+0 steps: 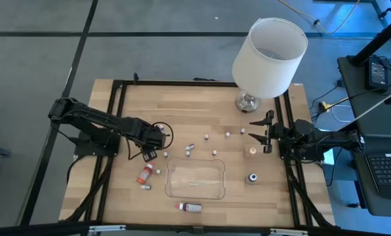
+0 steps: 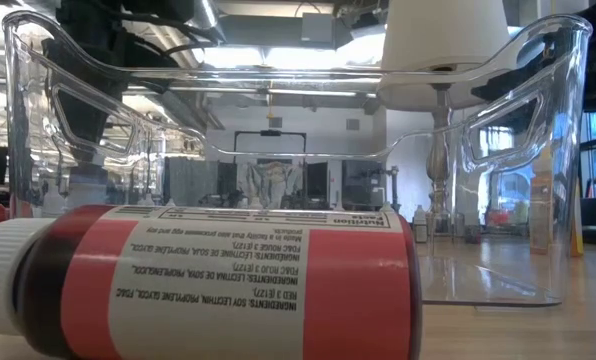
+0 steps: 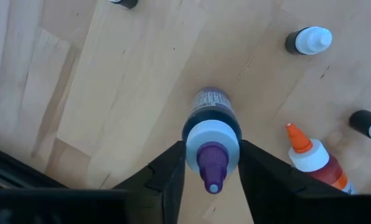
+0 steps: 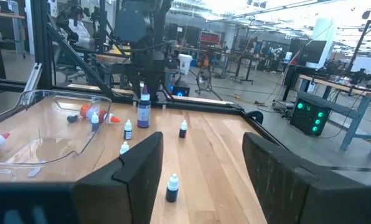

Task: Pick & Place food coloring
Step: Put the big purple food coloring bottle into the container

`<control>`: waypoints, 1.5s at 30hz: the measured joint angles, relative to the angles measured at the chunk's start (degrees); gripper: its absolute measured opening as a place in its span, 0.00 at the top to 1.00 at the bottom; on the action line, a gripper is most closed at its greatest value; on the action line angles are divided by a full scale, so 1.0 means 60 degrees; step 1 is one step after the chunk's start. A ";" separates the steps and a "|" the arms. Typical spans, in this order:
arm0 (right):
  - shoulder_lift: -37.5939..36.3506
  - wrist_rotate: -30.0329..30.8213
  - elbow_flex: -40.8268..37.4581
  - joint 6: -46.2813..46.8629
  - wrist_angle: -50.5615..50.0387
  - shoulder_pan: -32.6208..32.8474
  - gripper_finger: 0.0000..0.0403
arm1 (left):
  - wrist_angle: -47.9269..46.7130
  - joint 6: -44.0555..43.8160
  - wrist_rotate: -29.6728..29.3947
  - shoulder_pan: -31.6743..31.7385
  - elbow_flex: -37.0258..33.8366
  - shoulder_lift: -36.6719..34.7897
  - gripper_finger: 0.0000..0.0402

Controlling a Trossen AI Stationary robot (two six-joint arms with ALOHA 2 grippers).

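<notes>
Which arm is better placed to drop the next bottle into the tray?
Left. Its gripper is already around a purple-tipped bottle, beside the clear tray. The right gripper sits open by the lamp, holding nothing.

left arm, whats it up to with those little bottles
The left claw is part open around a dark bottle with a purple tip, near the table's left side. Other bottles lie scattered on the wood, including an orange one beside it. The clear tray holds none yet. The right claw waits open by the lamp.
</notes>
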 joint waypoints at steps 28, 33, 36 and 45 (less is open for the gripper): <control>0.0000 0.0000 0.0000 -0.0040 0.0004 0.0000 0.45 | 0.0328 0.0463 -0.0293 0.0002 0.0000 -0.0004 0.71; 0.0000 0.0000 0.0000 -0.0047 0.0011 0.0000 0.45 | 0.0481 0.0463 -0.0180 0.0004 0.0075 -0.0113 0.72; -0.0004 0.0003 0.0000 -0.0054 0.0021 0.0000 0.45 | 0.0480 0.0650 -0.0149 0.0000 0.0496 -0.0218 0.72; -0.0004 0.0004 0.0000 -0.0069 0.0058 0.0000 0.45 | 0.0507 0.2002 -0.0326 0.0000 0.2941 -0.0259 0.73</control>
